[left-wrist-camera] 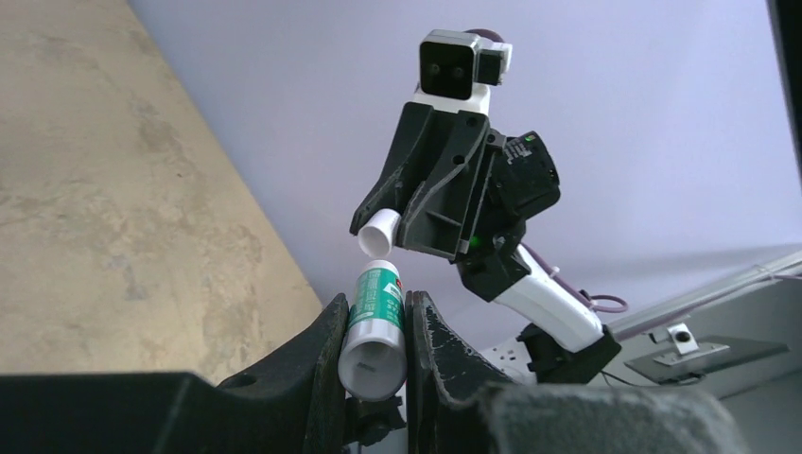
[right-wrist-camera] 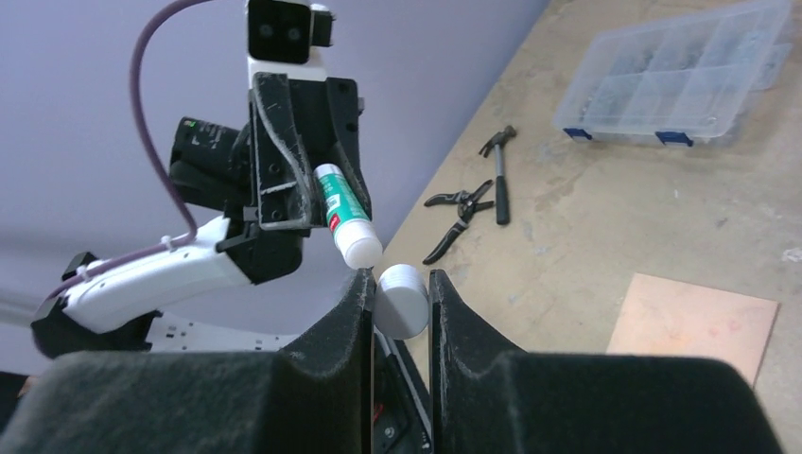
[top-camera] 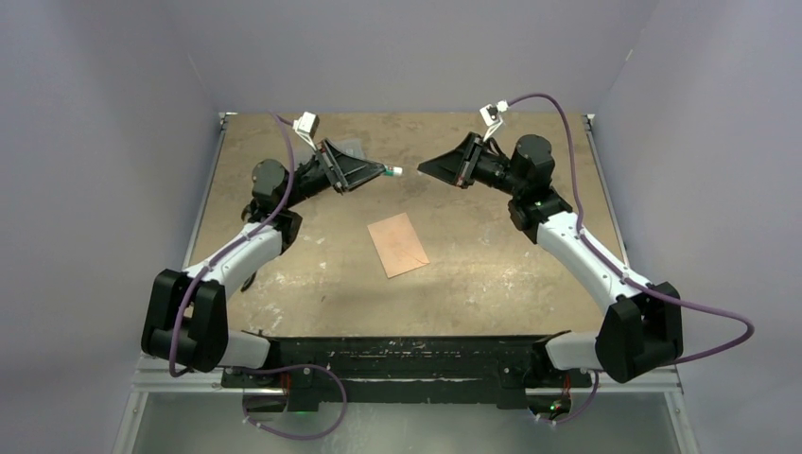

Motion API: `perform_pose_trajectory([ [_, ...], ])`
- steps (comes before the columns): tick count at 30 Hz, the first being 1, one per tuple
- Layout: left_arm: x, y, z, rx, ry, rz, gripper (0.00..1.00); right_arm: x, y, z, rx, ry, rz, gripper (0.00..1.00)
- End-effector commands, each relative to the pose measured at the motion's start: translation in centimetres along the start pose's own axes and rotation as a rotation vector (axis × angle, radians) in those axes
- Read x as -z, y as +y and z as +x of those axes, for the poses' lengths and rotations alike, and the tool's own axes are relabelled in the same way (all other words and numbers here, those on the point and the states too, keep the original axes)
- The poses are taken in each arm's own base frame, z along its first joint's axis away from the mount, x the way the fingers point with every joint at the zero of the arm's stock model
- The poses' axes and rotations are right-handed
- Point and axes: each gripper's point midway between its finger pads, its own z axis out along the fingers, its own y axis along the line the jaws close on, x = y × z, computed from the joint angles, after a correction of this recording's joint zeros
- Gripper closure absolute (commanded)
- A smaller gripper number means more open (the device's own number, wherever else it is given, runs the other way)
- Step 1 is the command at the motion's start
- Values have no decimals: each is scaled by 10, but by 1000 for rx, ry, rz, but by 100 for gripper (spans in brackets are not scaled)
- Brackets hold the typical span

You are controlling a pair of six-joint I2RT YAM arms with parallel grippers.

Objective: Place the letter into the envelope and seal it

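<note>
Left gripper (left-wrist-camera: 378, 317): raised off the table (top-camera: 492, 274), jaws clamped on a green-and-white glue stick (left-wrist-camera: 378, 284). The stick lies lengthwise between the fingers, its far end pointing across at the other arm.

Right gripper (right-wrist-camera: 399, 284): also raised, facing the left one. Jaws pinched on a small white round cap (right-wrist-camera: 402, 305), held just at the fingertips.

Stick and cap: the end of the stick and the cap are very close, nearly in line. Both wrist views show a small gap, so they are not touching.

Envelope (top-camera: 397, 244): one flat salmon-pink paper piece lying on the tan table, turned a little askew.
- From above it sits between the two arms, nearer the bases than either gripper, roughly under the gap between them.
- It is well apart from both sets of fingers and nothing touches it.
- The right wrist view catches it low right, flat on the surface.
- A faint line crosses its face. I cannot tell how the flap stands or whether the letter is inside.

Far side of the table, right wrist view:
- Clear plastic compartment box (right-wrist-camera: 681, 71).
- Pliers (right-wrist-camera: 459, 213) and a small hammer (right-wrist-camera: 498, 175) beside each other, well apart from the envelope
</note>
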Motion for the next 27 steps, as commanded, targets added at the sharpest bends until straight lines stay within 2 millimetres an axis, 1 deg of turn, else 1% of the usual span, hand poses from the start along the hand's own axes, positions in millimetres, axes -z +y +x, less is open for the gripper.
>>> perform_pose_trajectory([
  [1,0,-37,0,-2,28,161,100,5,39,0,29,26,-140,100],
  [3,0,-34,1,-12,31,158,100,6,48,2,27,32,-177,100],
  [5,0,-31,3,-18,34,155,100,6,52,1,24,25,-192,100],
  [9,-2,-31,4,-22,37,152,100,3,54,3,21,34,-204,100],
  [15,-5,-31,10,-24,52,157,100,-7,56,11,22,66,-213,100],
  [23,-5,-33,12,-19,55,165,100,-9,57,12,22,66,-223,100],
  [27,-4,-31,13,-17,55,163,100,-8,61,14,9,66,-250,100],
])
